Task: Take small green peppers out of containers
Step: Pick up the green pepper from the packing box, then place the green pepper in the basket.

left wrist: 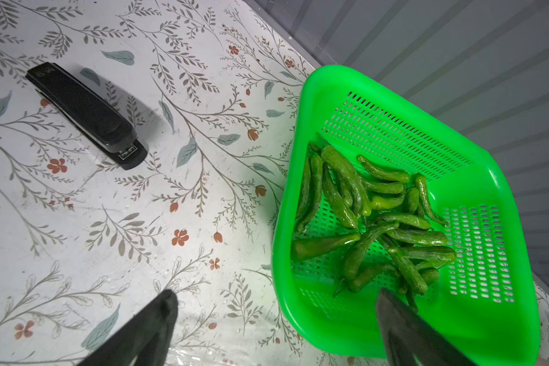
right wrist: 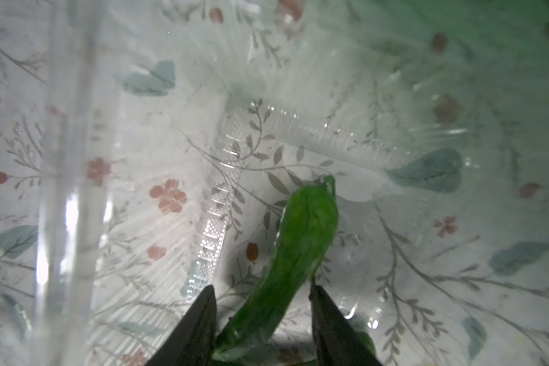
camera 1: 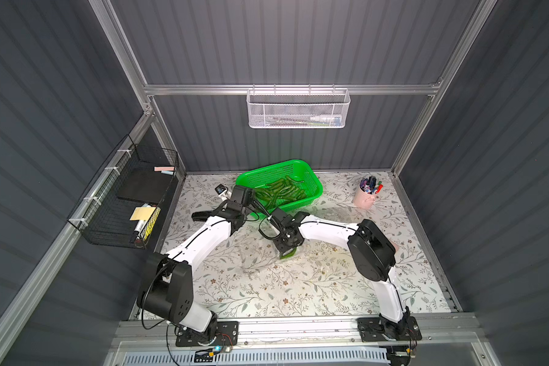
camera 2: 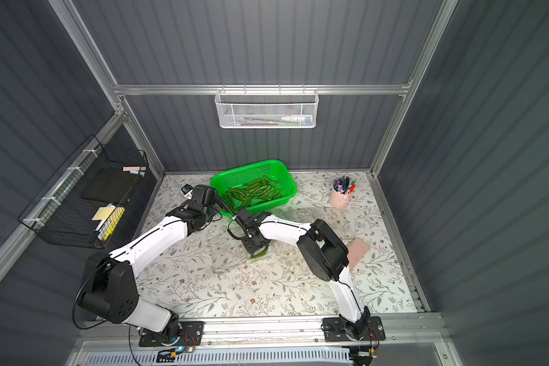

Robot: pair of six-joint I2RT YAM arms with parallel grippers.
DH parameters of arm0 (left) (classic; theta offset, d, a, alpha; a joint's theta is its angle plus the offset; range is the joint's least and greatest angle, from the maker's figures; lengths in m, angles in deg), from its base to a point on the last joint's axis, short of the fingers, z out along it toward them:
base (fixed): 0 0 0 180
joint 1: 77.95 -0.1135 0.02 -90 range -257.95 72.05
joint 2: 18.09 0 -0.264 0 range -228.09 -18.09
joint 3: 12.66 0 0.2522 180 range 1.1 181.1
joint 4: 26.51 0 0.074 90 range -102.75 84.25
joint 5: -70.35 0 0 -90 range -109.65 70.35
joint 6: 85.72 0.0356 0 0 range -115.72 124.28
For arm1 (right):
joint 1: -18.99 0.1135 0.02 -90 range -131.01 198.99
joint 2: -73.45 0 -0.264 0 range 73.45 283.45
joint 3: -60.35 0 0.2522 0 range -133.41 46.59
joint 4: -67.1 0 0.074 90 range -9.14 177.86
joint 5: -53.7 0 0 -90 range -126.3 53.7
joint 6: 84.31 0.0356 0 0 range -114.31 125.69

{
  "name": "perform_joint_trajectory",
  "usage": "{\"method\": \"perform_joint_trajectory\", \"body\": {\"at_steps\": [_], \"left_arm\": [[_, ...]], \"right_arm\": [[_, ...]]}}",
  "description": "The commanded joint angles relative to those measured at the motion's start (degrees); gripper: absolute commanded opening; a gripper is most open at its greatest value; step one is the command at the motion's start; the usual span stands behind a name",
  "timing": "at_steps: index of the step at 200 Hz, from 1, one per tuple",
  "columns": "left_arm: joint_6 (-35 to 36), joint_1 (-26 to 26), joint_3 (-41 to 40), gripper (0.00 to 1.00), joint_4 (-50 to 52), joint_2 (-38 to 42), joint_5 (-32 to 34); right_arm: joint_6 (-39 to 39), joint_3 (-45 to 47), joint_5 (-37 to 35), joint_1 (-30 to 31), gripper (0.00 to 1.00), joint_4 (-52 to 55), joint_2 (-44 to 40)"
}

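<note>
Grey ribbed walls (camera 1: 298, 47) enclose a floral tabletop (camera 1: 267, 294) in both top views; at the back a green basket (camera 1: 267, 176) holds small green peppers (camera 1: 279, 191), with a pink cup (camera 1: 365, 199) well apart

Left wrist: the left gripper (left wrist: 276, 317) is spread wide and empty at the basket's edge, a black stapler (left wrist: 86, 114) well apart

Right wrist: the right gripper (right wrist: 260, 286) straddles one pepper (right wrist: 305, 228) inside a clear container (right wrist: 210, 228); whether it grips I cannot tell

Grey ribbed walls (camera 1: 298, 47), aluminium frame (camera 1: 203, 89), floral tabletop (camera 1: 267, 294), bright light
</note>
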Motion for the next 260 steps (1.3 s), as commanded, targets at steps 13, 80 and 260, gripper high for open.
{"method": "perform_joint_trajectory", "body": {"at_steps": [13,80,260], "left_arm": [[-0.4,0.8,-0.4,0.99,-2.1,0.8,-2.4],[-0.3,0.9,-1.7,0.99,-2.6,2.4,-2.2],[5.9,6.5,1.0,0.99,-1.7,-1.6,-6.9]], "right_arm": [[1.0,1.3,2.3,-0.3,0.46,0.6,0.0],[1.4,1.8,4.7,-0.8,0.21,-0.4,1.5],[5.8,-36.9,7.7,-19.4,0.54,0.5,4.1]]}}
